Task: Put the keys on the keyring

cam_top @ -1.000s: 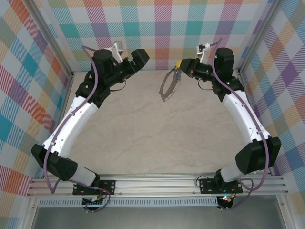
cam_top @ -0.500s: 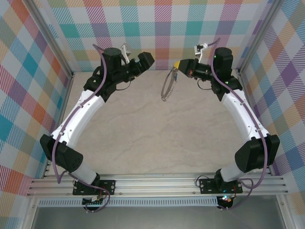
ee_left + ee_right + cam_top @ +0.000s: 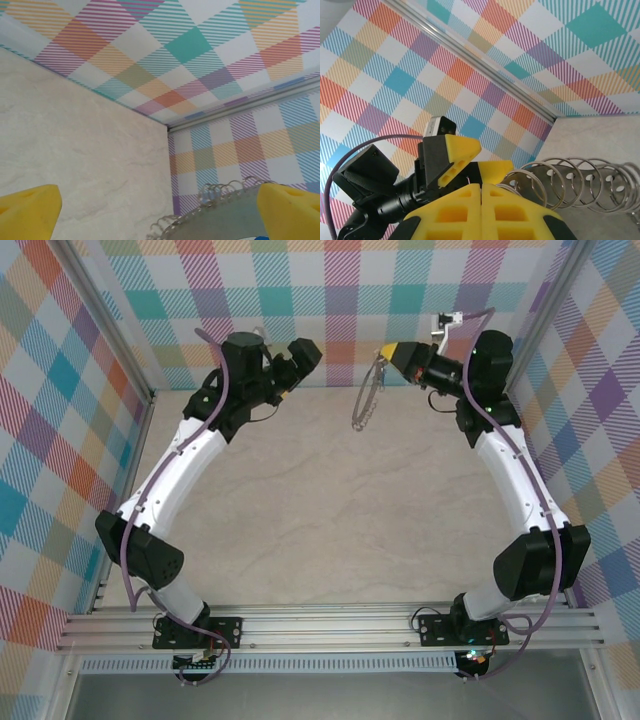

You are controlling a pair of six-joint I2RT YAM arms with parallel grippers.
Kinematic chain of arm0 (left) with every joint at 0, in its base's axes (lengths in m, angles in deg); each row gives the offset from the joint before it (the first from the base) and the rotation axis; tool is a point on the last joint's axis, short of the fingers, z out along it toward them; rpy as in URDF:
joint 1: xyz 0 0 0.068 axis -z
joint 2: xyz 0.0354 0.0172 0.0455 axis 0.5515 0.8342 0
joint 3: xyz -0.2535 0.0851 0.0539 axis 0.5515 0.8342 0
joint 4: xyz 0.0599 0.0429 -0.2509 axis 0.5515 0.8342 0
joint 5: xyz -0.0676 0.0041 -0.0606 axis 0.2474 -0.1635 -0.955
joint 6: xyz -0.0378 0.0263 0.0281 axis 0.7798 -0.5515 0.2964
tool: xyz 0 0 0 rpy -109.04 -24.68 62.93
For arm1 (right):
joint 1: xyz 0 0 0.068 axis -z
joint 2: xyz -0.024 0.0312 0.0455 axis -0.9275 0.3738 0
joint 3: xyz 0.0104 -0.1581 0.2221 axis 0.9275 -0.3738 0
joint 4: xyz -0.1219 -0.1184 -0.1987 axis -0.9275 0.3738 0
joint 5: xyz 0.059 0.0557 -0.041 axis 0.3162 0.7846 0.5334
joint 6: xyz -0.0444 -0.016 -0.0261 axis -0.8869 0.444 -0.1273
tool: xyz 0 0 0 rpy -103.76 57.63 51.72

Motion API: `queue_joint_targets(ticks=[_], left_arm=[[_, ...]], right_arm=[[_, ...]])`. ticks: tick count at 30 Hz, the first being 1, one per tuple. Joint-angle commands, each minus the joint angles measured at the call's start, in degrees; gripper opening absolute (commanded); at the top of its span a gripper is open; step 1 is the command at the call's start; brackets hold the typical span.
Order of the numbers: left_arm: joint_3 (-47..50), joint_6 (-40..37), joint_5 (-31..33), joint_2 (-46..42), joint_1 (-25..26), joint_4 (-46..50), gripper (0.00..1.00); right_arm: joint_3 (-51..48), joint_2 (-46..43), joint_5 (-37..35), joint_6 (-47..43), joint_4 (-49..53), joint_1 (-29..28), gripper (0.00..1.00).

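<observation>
From above, the right gripper is clenched on the top of the keyring. The ring hangs below it in the air, over the far part of the table. The left gripper faces it from the other side, near but apart, and holds nothing.

In the left wrist view, the left gripper has its jaws spread wide, one yellow finger in each lower corner. The bumpy edge of the keyring rises between them at the bottom. A sliver of blue sits at the very bottom edge, too small to name.

In the right wrist view, the right gripper has its yellow fingers pressed together on the keyring, whose coils fan out to the right.

I judge the ring to be lifted and presented, which is an early step. Whether the key is on it, I cannot tell.
</observation>
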State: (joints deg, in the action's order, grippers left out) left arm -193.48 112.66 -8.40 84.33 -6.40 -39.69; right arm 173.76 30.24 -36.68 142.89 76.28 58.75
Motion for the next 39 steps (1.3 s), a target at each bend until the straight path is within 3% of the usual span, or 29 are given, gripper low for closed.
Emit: queue_joint_targets(ticks=[1, 11, 17, 21, 28, 39], left_arm=[[-4.58, -3.27, -0.4, 0.98, 0.92, 0.69, 1.0], [-7.46, -9.24, -14.67, 4.19, 1.05, -2.71, 1.0], [-8.72, -8.66, -16.28, 5.3, 1.01, -1.2, 1.0], [-9.65, -5.48, -14.51, 6.23, 1.01, 0.11, 1.0], [-12.2, -10.88, -13.66, 7.05, 0.84, 5.28, 1.0], [-18.31, -17.18, -29.32, 11.24, -1.17, 6.37, 0.95]], right_arm=[[-1.03, -0.94, 1.33, 4.23, -7.17, 0.51, 0.0], [0.4, -1.2, 5.82, -2.74, -0.8, 2.9, 0.0], [0.9, -0.5, 7.59, -2.36, 1.18, 4.46, 0.0], [3.74, 0.44, 9.92, -5.12, 7.69, 4.64, 0.0], [5.48, 1.05, 12.68, -11.0, 16.37, 4.64, 0.0], [7.85, 4.02, 14.77, -13.14, 18.55, 4.63, 0.0]])
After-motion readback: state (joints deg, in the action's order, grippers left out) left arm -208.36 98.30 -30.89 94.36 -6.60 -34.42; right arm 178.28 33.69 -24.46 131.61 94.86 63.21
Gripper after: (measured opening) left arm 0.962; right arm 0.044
